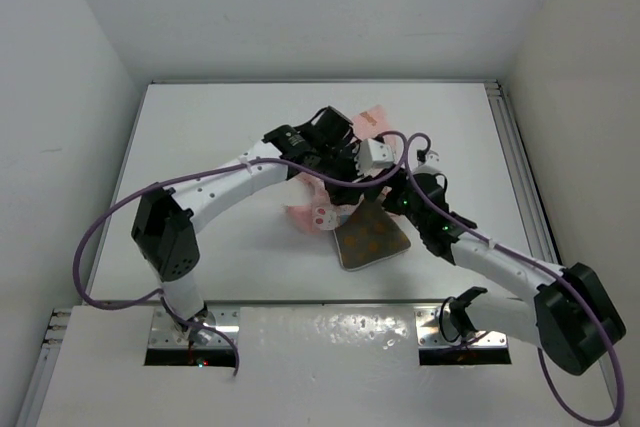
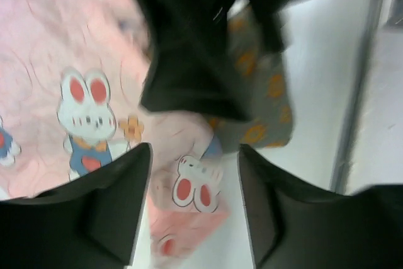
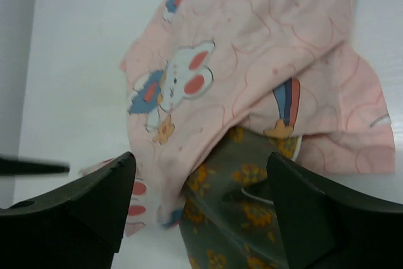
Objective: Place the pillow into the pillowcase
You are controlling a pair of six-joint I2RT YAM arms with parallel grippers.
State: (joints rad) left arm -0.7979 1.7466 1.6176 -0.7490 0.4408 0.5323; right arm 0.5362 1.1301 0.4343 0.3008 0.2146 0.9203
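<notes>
The pillow [image 1: 372, 238], olive-brown with orange dots, lies at the table's middle, and its far end sits under the pink rabbit-print pillowcase [image 1: 318, 213]. My left gripper [image 1: 338, 169] hovers over the pillowcase. In the left wrist view it [image 2: 195, 200] is open and empty above a rabbit print [image 2: 195, 184], with the pillow [image 2: 267, 111] to the right. My right gripper [image 1: 388, 197] hangs above the pillow's far end. In the right wrist view it [image 3: 198, 203] is wide open over the pillow [image 3: 252, 225], where the pillowcase [image 3: 252, 48] drapes onto it.
My right arm [image 2: 195, 42] crosses the top of the left wrist view, close to the left gripper. A metal rail [image 1: 520, 167] runs along the table's right edge. White walls enclose the table on three sides.
</notes>
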